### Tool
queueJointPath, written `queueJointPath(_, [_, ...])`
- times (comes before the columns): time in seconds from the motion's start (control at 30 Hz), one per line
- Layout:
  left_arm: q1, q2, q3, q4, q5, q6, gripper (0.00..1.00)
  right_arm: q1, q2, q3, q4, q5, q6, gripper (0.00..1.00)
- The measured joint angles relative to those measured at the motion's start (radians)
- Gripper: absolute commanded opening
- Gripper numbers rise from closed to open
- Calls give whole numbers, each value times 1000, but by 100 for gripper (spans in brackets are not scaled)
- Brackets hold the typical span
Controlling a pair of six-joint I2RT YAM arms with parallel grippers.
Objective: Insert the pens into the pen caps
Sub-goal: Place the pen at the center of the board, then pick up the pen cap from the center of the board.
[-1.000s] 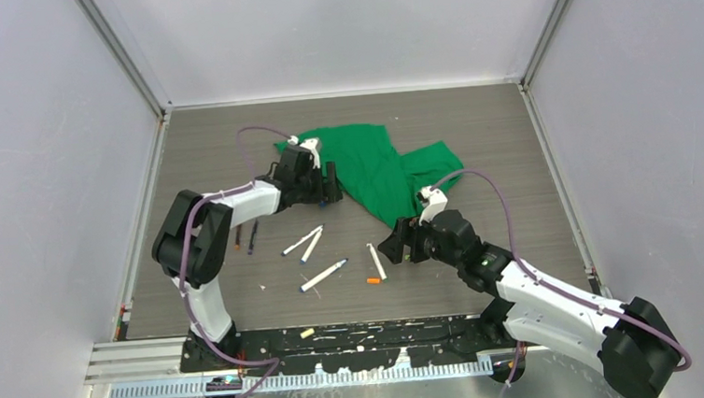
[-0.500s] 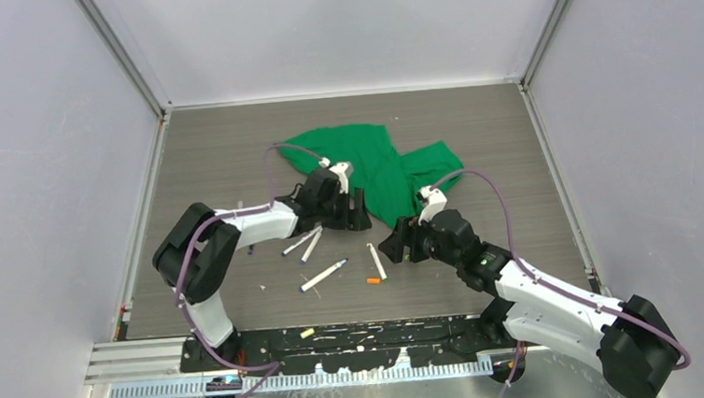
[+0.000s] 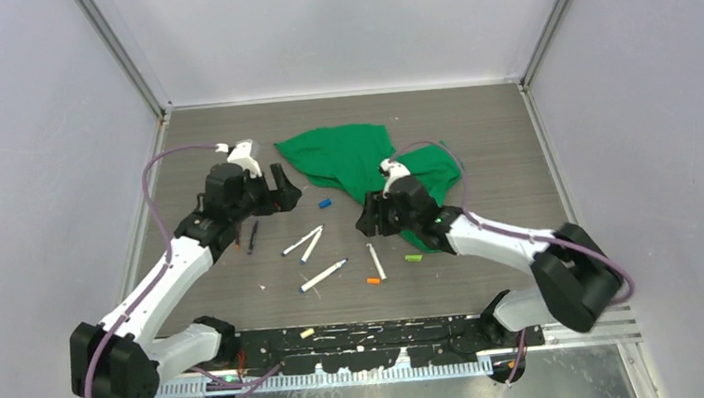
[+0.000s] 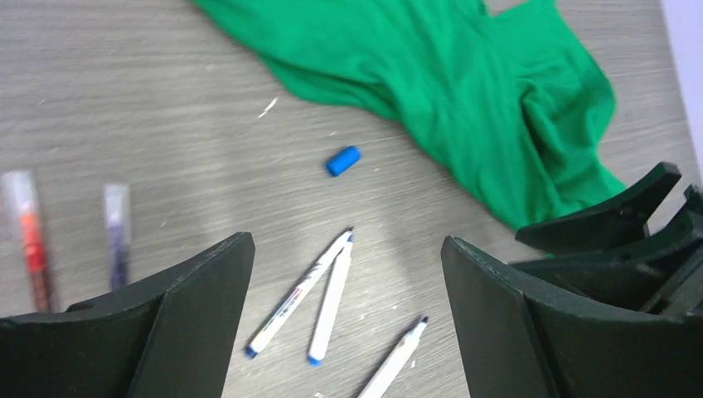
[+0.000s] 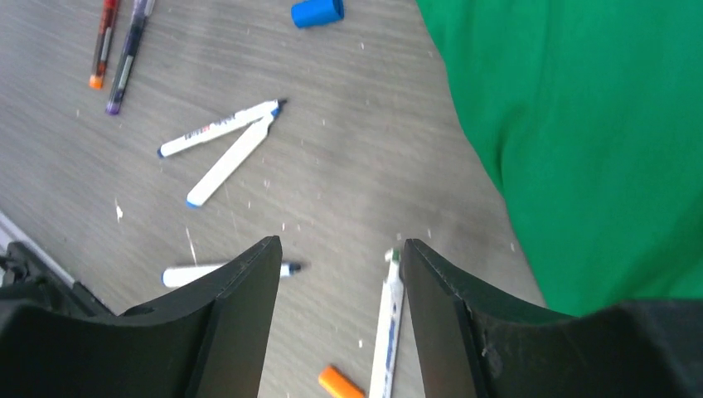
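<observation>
Mostly grey table — pens scattered, pale walls

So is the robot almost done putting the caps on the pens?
Not really. Done: nothing that I can see; the white pens lie with bare tips. In hand: nothing; the left gripper and the right gripper are both open and empty. Left: all of it. The blue cap, orange cap and green cap lie loose, none on a pen.
</observation>
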Motion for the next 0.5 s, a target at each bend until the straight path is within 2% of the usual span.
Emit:
queueJointPath(0.13, [55, -6, 0, -89, 25, 3, 86, 14, 180, 142, -8, 36, 7, 61])
queueJointPath(0.23, [56, 70, -1, -64, 88, 1, 78, 43, 248, 208, -3, 103, 43, 60])
queueJointPath(0.37, [51, 251, 9, 43, 176, 37, 69, 60, 250, 209, 17, 149, 102, 60])
queueJointPath(0.5, [32, 434, 19, 106, 200, 122, 63, 58, 214, 179, 24, 174, 132, 59])
